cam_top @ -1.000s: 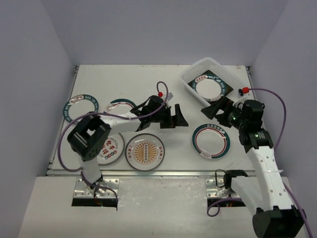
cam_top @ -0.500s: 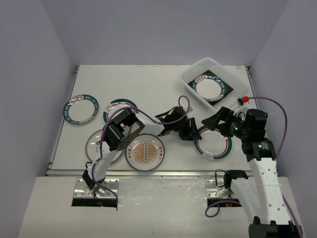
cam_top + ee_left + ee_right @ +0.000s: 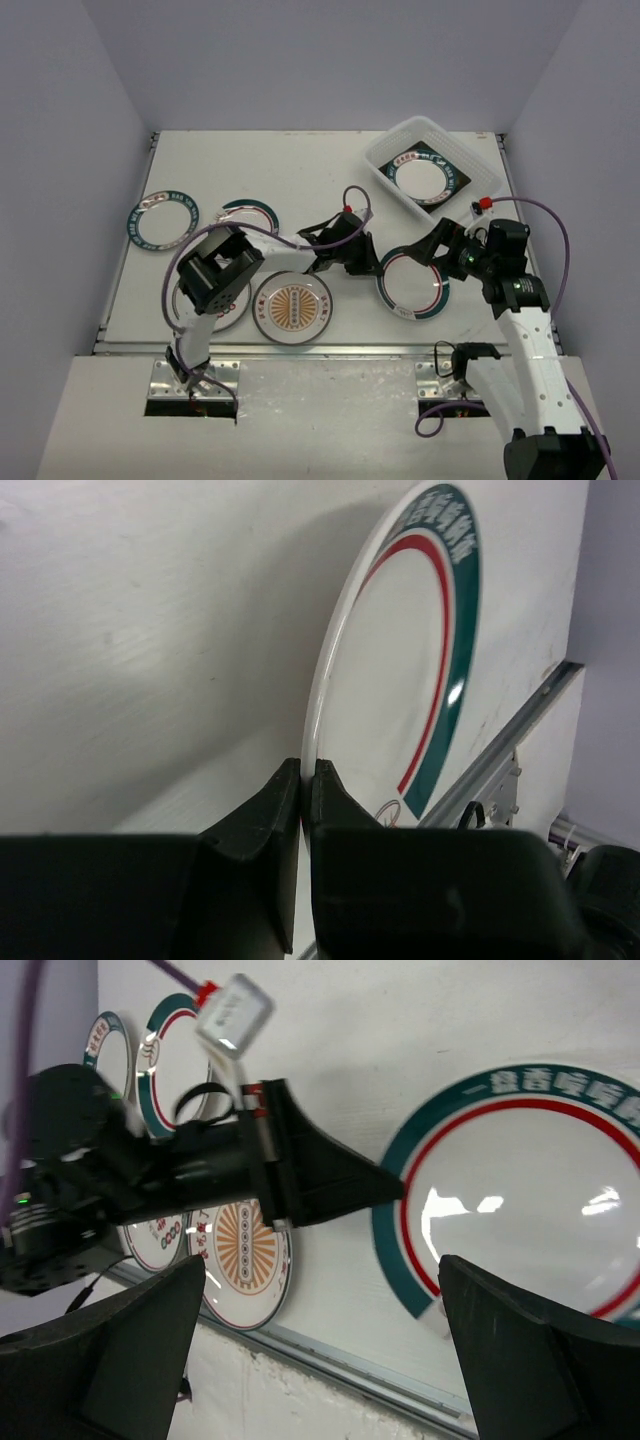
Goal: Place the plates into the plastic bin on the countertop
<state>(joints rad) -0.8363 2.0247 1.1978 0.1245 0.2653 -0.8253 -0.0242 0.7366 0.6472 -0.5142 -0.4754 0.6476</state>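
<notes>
My left gripper (image 3: 376, 270) is shut on the left rim of a round white plate (image 3: 413, 285) with a teal-and-red rim, lying right of centre on the countertop (image 3: 300, 165). In the left wrist view both fingers (image 3: 285, 800) pinch that plate's thin white edge (image 3: 400, 680). My right gripper (image 3: 434, 250) hovers open over the plate's far right edge; its wrist view shows the plate (image 3: 530, 1210) between wide fingers (image 3: 120, 1350). The plastic bin (image 3: 478, 160) at the back right holds a round plate (image 3: 420, 178) on a dark square one.
A sunburst plate (image 3: 292, 305) lies near the front edge, with a red-character plate (image 3: 222, 308) partly under the left arm. Two teal-rimmed plates (image 3: 163, 218) (image 3: 250, 212) lie at the left. The metal front edge (image 3: 330, 349) runs below them.
The left gripper swung right to the teal-and-red plate and closed on its rim, and the plate slid a little left. The right gripper moved down from the bin, still open.
</notes>
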